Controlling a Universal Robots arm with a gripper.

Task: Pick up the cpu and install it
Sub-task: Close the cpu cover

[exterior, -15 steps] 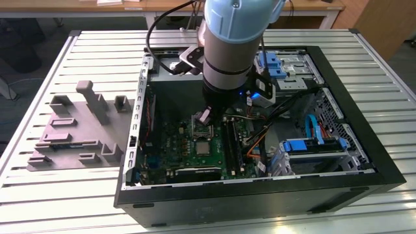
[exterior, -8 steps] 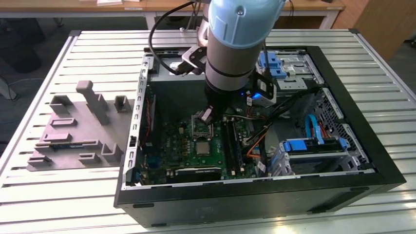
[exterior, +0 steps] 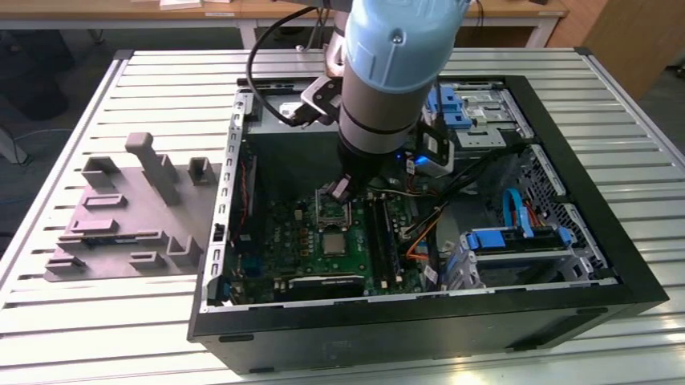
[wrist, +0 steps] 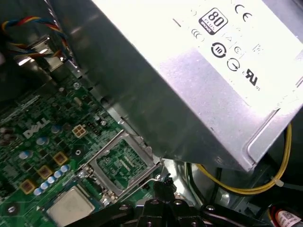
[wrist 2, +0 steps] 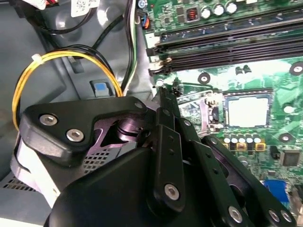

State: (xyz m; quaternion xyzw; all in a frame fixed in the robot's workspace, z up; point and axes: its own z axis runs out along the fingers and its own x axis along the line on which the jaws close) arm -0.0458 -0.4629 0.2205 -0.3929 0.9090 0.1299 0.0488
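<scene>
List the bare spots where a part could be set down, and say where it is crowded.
Free: the slatted table in front of the grey moulded tray, and the strip at the exterior view's right of the computer case. Crowded: inside the case, where the gripper hangs over the motherboard among cables and drive bays.

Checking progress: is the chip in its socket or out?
In. The chip lies flat, seated level in the green board, its hinged cover swung open.
</scene>
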